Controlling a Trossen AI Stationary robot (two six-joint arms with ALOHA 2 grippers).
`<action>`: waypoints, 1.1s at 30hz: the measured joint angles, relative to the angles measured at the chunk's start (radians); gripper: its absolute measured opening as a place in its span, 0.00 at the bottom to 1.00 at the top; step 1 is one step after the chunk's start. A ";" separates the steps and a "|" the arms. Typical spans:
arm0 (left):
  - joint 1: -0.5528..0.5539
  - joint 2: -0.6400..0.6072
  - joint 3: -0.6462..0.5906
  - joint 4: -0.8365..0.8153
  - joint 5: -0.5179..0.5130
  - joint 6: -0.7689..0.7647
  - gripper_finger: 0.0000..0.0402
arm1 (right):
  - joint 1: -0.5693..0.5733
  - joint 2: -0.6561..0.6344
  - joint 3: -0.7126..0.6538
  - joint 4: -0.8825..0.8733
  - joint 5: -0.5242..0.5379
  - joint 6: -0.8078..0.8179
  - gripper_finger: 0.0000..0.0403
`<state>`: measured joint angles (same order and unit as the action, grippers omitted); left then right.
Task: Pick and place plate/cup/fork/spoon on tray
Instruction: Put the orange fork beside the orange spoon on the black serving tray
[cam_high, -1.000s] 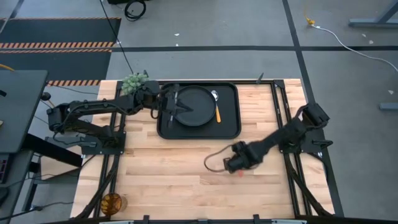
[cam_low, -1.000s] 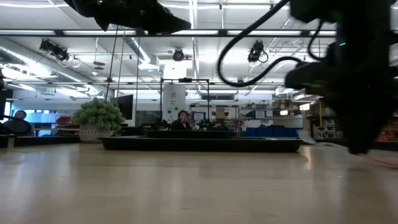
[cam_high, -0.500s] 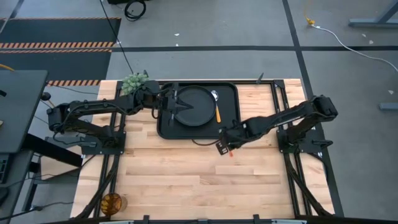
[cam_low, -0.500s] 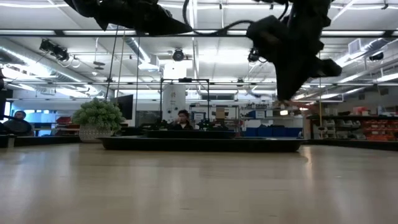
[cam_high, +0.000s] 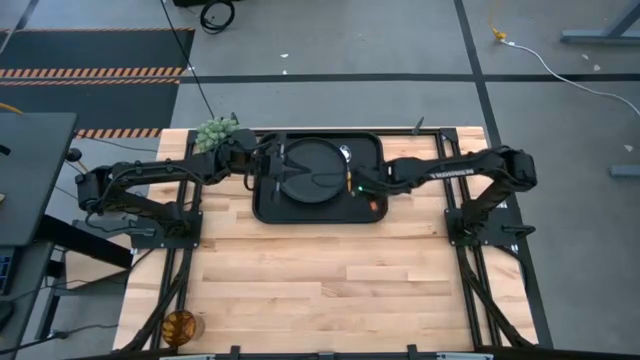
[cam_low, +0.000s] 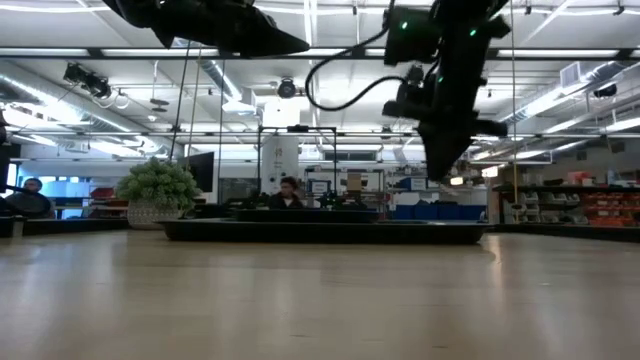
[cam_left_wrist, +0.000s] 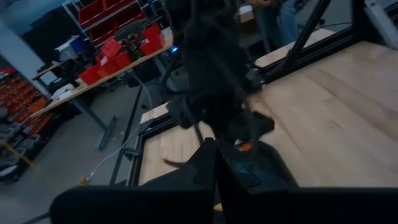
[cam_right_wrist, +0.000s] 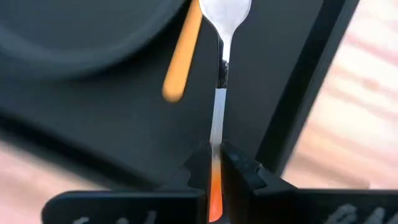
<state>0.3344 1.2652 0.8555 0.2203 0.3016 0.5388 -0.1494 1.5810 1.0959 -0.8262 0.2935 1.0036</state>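
You are looking at the fork (cam_right_wrist: 217, 127), which is sitting pinched between the two fingers of the right gripper (cam_right_wrist: 214, 165): its orange-red handle is showing between the fingertips and its slim silver shaft is reaching out past them over the tray (cam_high: 266, 205). In the right wrist view the silver end is hanging above the black tray floor, just beside the spoon's orange handle, which is blurred there. In the high view the right gripper (cam_high: 358, 187) is hovering over the right part of the tray, with its arm stretching in from the right side of the table (cam_high: 300, 280).

The tray is lying at the far middle of the table, and the plate (cam_high: 310, 172) is resting inside it, toward its left. The spoon (cam_high: 346, 170) is lying in the tray just right of the plate, its silver bowl toward the far edge; part of it is being covered by the right gripper.

The left gripper (cam_high: 278, 163) is waiting with its fingers pressed together and nothing between them, hanging over the left part of the plate. Just left of it, the green plant ball (cam_high: 215, 131) is standing at the table's far left corner.

The cup (cam_high: 181, 326) is standing well apart from everything else, at the near left corner of the table.

In the low view a person (cam_low: 287, 190) is showing in the room beyond the tray.
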 joint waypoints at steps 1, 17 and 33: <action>0.000 0.000 0.000 0.000 -0.013 0.000 0.03 | -0.017 0.017 0.000 0.024 0.010 -0.019 0.08; 0.000 0.000 0.000 -0.013 -0.202 0.023 0.03 | -0.123 0.195 0.000 0.159 0.023 -0.151 0.09; 0.059 -0.005 0.001 -0.027 -0.517 -0.086 0.03 | -0.142 0.206 0.000 0.220 0.059 -0.170 0.10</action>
<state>0.3934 1.2602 0.8562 0.1928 -0.2156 0.4531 -0.2913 1.7870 1.0958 -0.6062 0.3526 0.8337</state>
